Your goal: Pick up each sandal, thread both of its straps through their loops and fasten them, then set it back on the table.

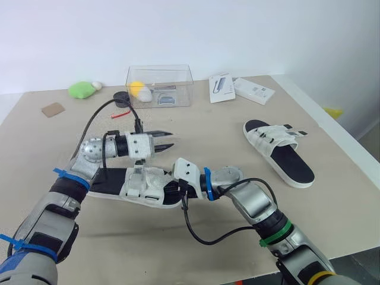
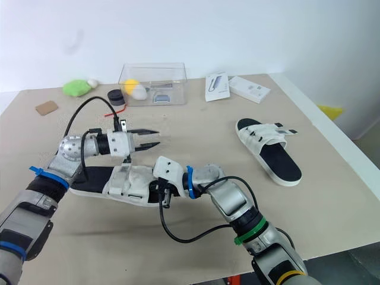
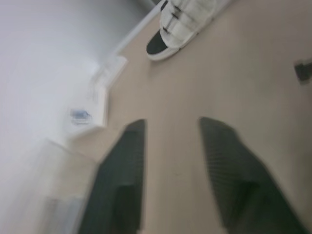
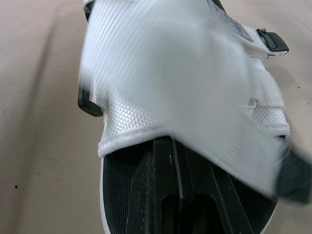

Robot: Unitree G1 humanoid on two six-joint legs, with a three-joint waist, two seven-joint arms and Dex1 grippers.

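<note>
Since the near sandal (image 1: 142, 184) lies flat on the table (image 1: 208, 127) with its long axis running across in front of us, from our left toward our right, the coming move turns on which end each arm can reach. Its right-hand end sits right at the right gripper (image 4: 175, 146), and its strapped middle lies just below the left gripper (image 1: 171, 138). We judge the right arm to be the nearer one, because it is already in contact. In the right wrist view its two black fingers (image 4: 156, 190) lie close together on the dark footbed, tucked beneath the white strap (image 4: 185, 73) that drapes over them. We cannot tell whether they actually pinch any of that strap. The left gripper hovers above the sandal without touching it, its fingers (image 3: 122, 165) spread apart and holding nothing, pointed toward our right along the sandal's length. Out past them, well apart on the right side of the table, the second sandal (image 1: 279, 151) rests with its straps uppermost, angled away from us and near neither gripper.
</note>
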